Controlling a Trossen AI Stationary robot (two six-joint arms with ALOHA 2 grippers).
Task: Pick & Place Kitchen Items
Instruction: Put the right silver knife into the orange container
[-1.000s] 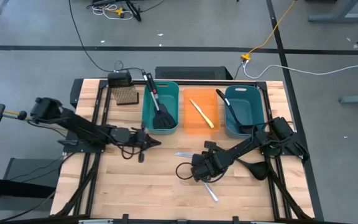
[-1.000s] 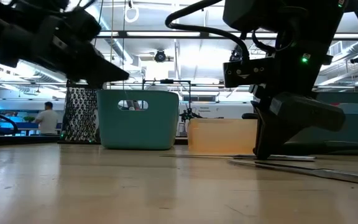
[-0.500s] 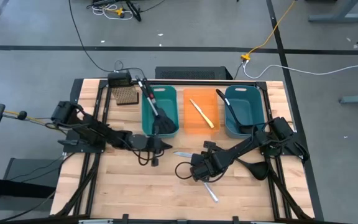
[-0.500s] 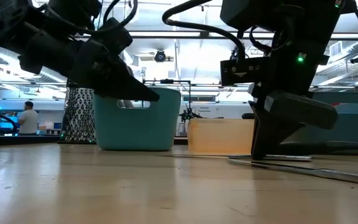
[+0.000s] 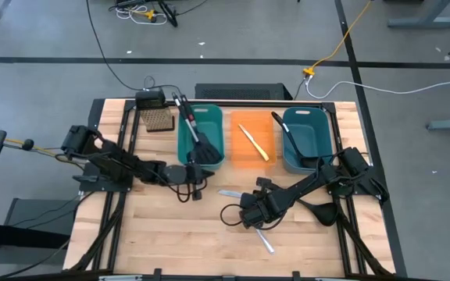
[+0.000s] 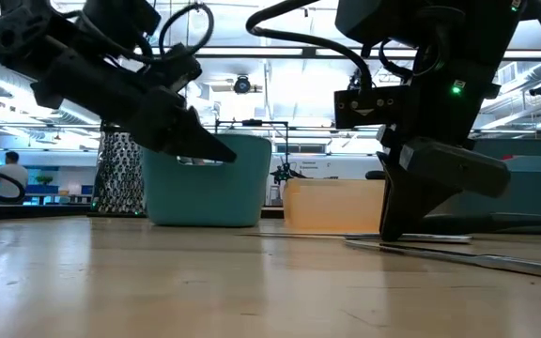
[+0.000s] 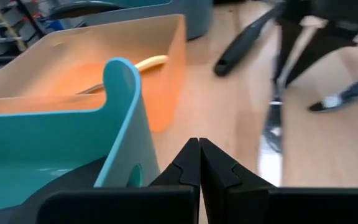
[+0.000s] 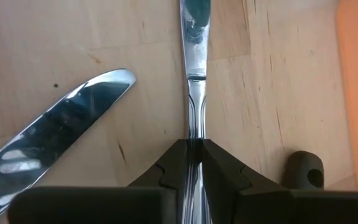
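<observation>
My right gripper (image 5: 247, 204) (image 8: 193, 149) stands low over the table's middle, shut on a silver knife (image 5: 229, 193) whose blade (image 8: 193, 25) lies on the wood. A second silver knife (image 5: 265, 241) (image 8: 55, 146) lies nearer the table's near edge. A black ladle (image 5: 319, 211) lies on the table under the right arm; its handle end (image 8: 306, 168) is beside the gripper. My left gripper (image 5: 197, 178) (image 7: 199, 158) is shut on nothing, above the table by the left teal bin's near wall (image 7: 126, 118). A spatula (image 5: 200, 144) leans in that bin, a ladle (image 5: 289, 139) in the right teal bin, the yellow-handled knife (image 5: 254, 143) in the orange bin. My right gripper pinches the silver knife by its handle (image 8: 194, 134) between the two fingers, coming from above and slanting toward the table's left. The fingers close across the handle. The blade stretches away from the gripper, flat on the table.
Three bins stand in a row at the far edge: teal (image 5: 184, 139), orange (image 5: 241, 160), teal (image 5: 309, 156). A brown perforated block (image 5: 156, 119) sits left of them. Bare wood lies toward the near edge and near left. A person (image 6: 9, 178) shows in the room behind.
My left arm has swung toward the table's right and come down, bringing its shut gripper close to the left teal bin's near wall. The spatula's head has shifted slightly inside that bin. The right arm and the knives have stayed put.
</observation>
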